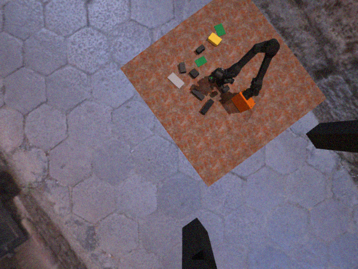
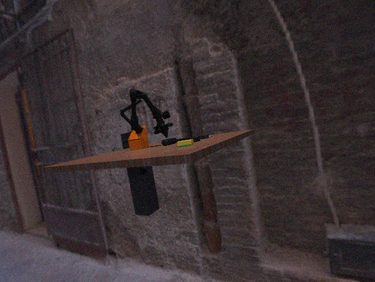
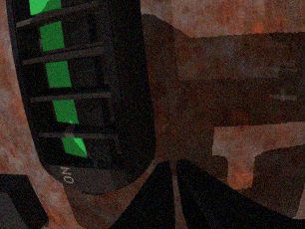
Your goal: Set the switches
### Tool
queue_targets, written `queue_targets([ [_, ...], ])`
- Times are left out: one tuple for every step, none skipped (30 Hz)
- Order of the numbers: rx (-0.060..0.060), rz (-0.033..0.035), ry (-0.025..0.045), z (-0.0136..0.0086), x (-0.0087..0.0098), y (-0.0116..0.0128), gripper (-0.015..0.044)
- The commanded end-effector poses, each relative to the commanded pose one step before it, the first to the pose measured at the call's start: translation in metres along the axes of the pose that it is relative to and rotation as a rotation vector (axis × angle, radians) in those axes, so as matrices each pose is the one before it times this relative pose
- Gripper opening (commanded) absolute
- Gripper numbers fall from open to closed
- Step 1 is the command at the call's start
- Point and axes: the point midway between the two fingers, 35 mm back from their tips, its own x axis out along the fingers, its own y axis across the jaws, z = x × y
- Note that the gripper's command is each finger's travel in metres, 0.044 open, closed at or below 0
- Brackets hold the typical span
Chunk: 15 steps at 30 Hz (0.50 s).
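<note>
The dark grey controller unit (image 3: pixel 131 100) lies switch side up at the left of the wrist view, its far end cut off. Five green switch faces show in a column. The topmost one is broader and brighter; the lowest has a bright wedge at its edge. An ON mark stands at the near end. In the top view only a green bit of the unit (image 1: pixel 211 78) shows under the hand. The label underneath is hidden. My gripper (image 3: pixel 172 170) (image 2: pixel 166 135) is shut and empty, its tips just beside the unit's near right corner in the wrist view; contact is unclear.
A dark block (image 3: pixel 20 201) shows at the wrist view's lower left. Dark modules (image 1: pixel 193 73) (image 1: pixel 198 94) (image 1: pixel 206 107) (image 1: pixel 224 89), a pale plate (image 1: pixel 175 80), green plates (image 1: pixel 200 61) (image 1: pixel 220 30) and a yellow block (image 1: pixel 214 39) (image 2: pixel 185 143) lie around. The arm stands at an orange base (image 1: pixel 242 103) (image 2: pixel 138 142).
</note>
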Motion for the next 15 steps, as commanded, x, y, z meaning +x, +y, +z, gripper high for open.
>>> queue_targets([
  [-0.0053,0.01269,-0.00545,-0.00004,0.00089,-0.00073,0.0000],
  [0.0000,0.00000,0.00000,0.00000,0.00000,0.00000,0.0000],
  [0.0000,0.00000,0.00000,0.00000,0.00000,0.00000,0.0000],
  [0.0000,0.00000,0.00000,0.00000,0.00000,0.00000,0.0000],
  [0.0000,-0.00002,0.00006,-0.00003,0.00026,-0.00005,0.0000],
  [0.0000,-0.00005,0.00017,-0.00010,0.00078,-0.00014,0.0000],
  [0.0000,-0.00008,0.00027,-0.00016,0.00130,-0.00024,0.0000],
  [-0.0001,-0.00009,0.00031,-0.00018,0.00159,-0.00031,0.0000],
  [-0.0001,-0.00008,0.00029,-0.00017,0.00158,-0.00032,0.0000],
  [-0.0001,-0.00008,0.00026,-0.00016,0.00158,-0.00032,0.0000],
  [-0.0001,-0.00007,0.00024,-0.00014,0.00157,-0.00033,0.0000],
  [-0.0001,-0.00006,0.00022,-0.00013,0.00156,-0.00034,0.0000],
  [-0.0001,-0.00005,0.00019,-0.00012,0.00155,-0.00035,0.0000],
  [0.0000,-0.00005,0.00017,-0.00011,0.00154,-0.00036,0.0000],
  [-0.0001,-0.00004,0.00015,-0.00010,0.00158,-0.00038,0.0000],
])
